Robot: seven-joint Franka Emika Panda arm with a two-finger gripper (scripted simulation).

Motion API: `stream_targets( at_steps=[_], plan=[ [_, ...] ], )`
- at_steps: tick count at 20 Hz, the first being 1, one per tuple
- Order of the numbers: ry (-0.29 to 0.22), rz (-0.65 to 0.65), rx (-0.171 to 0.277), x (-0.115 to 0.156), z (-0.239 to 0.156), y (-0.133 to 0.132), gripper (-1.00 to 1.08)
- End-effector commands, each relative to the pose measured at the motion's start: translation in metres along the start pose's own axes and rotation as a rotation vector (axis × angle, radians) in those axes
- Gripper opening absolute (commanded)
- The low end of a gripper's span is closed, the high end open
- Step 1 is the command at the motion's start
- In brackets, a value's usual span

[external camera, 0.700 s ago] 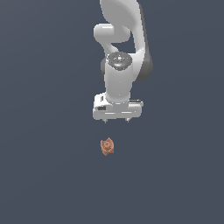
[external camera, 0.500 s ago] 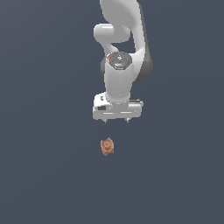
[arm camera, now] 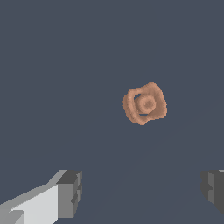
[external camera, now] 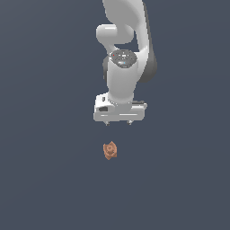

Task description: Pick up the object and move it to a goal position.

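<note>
Exterior view: approach step of the pick. The claw [external camera: 118, 122] hangs above the dark counter [external camera: 45, 179], its fingers spread wide and gripping nothing; the object [external camera: 109, 150], an orange-brown knobby lump, lies on the counter at about 7 o'clock from the claw, near but apart. Wrist view: the object [arm camera: 145, 104] sits ahead of the gap between the fingertips [arm camera: 70, 192]. Judged next: shift over it, descend, close. Against the earlier frames, the claw's position appears almost unchanged and the object has not moved.

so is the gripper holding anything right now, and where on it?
Nothing is held. The gripper is open and apart from the orange-brown lumpy object, which lies on the dark surface; the wrist view shows bare surface between the fingers.
</note>
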State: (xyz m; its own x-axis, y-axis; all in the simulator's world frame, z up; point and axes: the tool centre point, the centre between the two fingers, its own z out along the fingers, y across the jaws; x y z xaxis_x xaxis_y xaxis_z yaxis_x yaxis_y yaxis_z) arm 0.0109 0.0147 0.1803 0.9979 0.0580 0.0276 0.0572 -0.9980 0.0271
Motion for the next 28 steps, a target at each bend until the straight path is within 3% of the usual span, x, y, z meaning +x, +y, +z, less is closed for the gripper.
stream_targets(
  at_steps=[1, 28],
  plan=[
    [-0.001, -0.006, 0.0, 0.001, 0.002, 0.001, 1.0],
    [-0.022, -0.333, 0.03, 0.06, 0.089, 0.039, 1.0]
  ],
)
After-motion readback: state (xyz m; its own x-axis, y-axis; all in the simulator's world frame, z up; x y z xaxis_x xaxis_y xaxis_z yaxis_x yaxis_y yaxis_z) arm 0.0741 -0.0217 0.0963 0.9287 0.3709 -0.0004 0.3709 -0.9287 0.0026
